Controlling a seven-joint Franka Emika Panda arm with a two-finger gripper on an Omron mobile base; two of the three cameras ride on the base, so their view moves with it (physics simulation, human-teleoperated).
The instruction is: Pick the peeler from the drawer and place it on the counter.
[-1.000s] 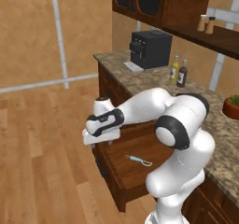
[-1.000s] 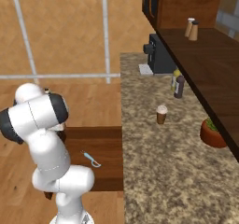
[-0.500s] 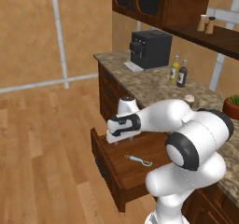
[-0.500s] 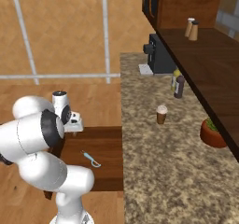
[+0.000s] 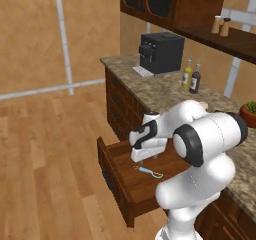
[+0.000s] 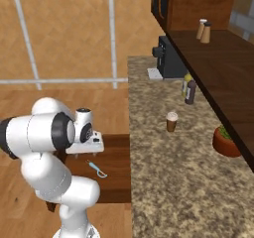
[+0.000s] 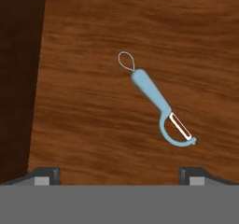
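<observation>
The peeler (image 7: pixel 156 103) lies flat on the floor of the open drawer (image 5: pixel 116 182), clear of its walls. In the hand view its long axis runs diagonally, wire loop toward the upper left and blade head toward the lower right. Over it hangs the gripper (image 5: pixel 146 158), pointing straight down, fingertips (image 7: pixel 44 175) spread wide and empty, the forearm reaching out level from the elbow beside the counter (image 6: pixel 188 182). Compared with half a second ago, the hand has swung in from the drawer's front edge to above the peeler, which hasn't budged.
</observation>
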